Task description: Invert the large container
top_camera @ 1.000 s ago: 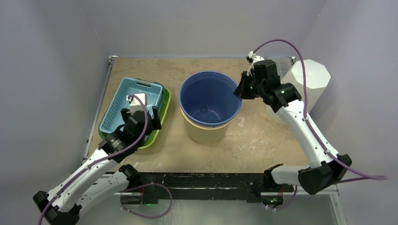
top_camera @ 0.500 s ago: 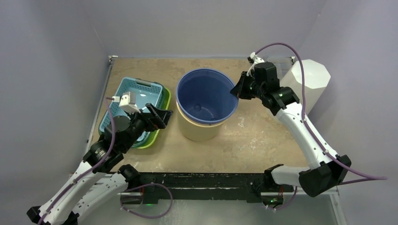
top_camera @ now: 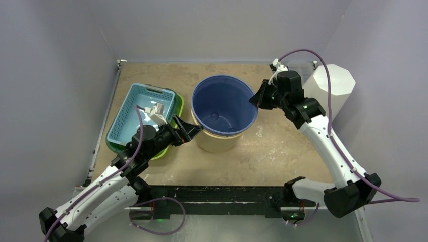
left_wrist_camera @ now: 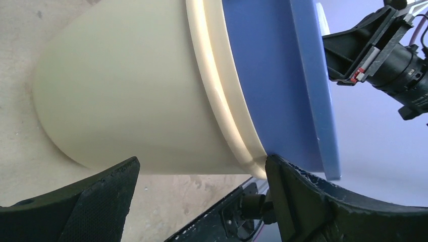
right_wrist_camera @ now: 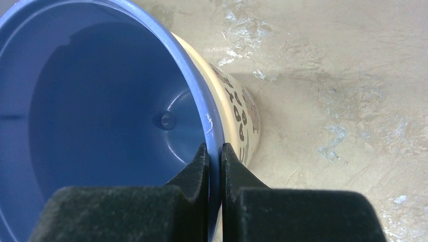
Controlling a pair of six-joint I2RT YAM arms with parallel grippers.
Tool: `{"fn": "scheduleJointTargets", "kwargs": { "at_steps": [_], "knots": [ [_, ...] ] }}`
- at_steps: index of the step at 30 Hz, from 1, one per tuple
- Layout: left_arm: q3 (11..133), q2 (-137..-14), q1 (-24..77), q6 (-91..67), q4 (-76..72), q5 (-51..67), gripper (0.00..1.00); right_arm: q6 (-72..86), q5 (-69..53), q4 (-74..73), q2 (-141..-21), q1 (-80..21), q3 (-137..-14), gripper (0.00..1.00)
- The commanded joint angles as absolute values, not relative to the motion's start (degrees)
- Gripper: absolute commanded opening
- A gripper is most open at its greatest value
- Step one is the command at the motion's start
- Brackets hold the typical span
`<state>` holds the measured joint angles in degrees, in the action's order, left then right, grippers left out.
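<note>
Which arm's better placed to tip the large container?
Right. The right end effector is shut on the blue rim of the large container; the left end effector is open by the cream wall.

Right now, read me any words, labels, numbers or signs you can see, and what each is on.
Dark printed marks on the cream outer wall of the large container: seen at a steep slant in the right wrist view, too distorted to read.
Nothing else readable: the blue basket and white canister show no text.
</note>
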<state>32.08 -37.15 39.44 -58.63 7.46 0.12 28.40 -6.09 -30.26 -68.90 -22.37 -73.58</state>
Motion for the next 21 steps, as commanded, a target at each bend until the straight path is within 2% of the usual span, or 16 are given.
{"fn": "scheduleJointTargets", "kwargs": {
  "at_steps": [1, 10, 21],
  "knots": [
    [32.8, -37.4, 39.3, -60.8, 2.3, 0.9, 0.94, 31.0, -17.6, -23.8, -67.3, -22.9, -75.7, 0.00],
    [35.0, -35.8, 39.4, -59.3, 8.9, -2.6, 0.94, 31.4, -21.4, -22.7, -67.4, -22.9, -77.2, 0.00],
    [33.6, -36.3, 39.4, -60.1, 9.2, -5.8, 0.91, 29.1, -29.1, -24.2, -67.7, -22.9, -80.8, 0.00]
  ]
}}
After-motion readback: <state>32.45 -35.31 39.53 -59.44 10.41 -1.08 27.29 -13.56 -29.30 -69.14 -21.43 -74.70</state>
